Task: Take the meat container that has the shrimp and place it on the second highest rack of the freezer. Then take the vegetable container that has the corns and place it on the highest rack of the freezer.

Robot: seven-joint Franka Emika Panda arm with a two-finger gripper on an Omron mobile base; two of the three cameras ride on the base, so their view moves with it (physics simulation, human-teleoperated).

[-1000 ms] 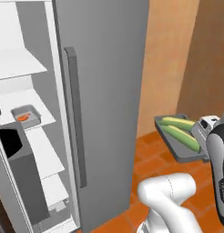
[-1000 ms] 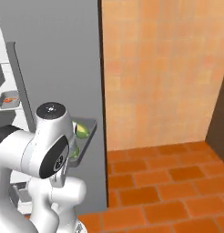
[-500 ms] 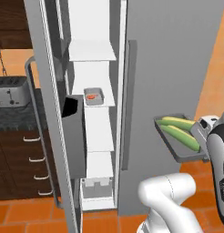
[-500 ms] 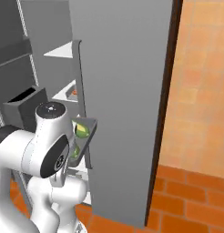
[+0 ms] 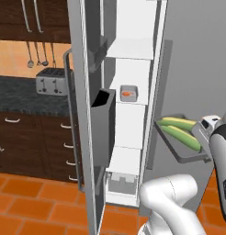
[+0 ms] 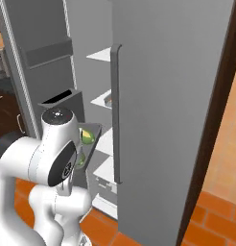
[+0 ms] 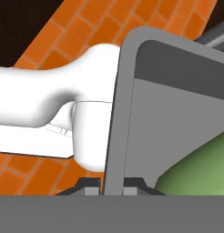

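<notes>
As base swung since earlier | freezer interior faces camera | hand still grips vegetable container

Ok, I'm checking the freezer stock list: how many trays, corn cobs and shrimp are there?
Trays: 2, the meat container and the vegetable container
Corns: 2
Shrimp: 1
Total: 5

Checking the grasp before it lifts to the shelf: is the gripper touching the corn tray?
Touching. In the hand view the gripper has its fingertips pinching the rim of the vegetable container.
</notes>
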